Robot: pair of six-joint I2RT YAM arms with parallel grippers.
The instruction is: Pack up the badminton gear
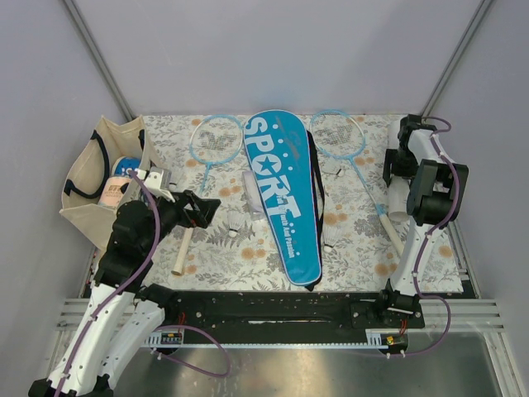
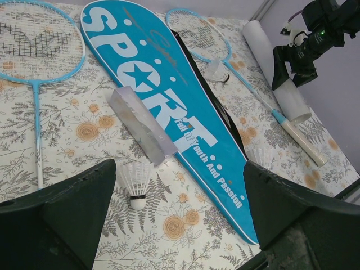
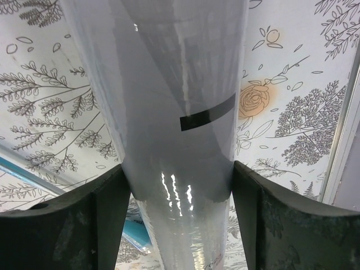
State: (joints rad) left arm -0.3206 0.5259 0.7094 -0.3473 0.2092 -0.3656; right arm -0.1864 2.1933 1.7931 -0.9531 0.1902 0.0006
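Observation:
The blue "SPORT" cover lies mid-table. One light-blue racket lies to its left and another to its right. Shuttlecocks lie loose on the cloth, one right of the cover and one by the right racket's shaft. The long white tube lies at the right. My right gripper is shut on the tube, a finger against each side. My left gripper hangs open above a shuttlecock, holding nothing.
A beige tote bag with dark handles stands at the left table edge, with items inside. A clear rectangular box lies against the cover's left side. The floral cloth covers the table; a metal rail runs along the near edge.

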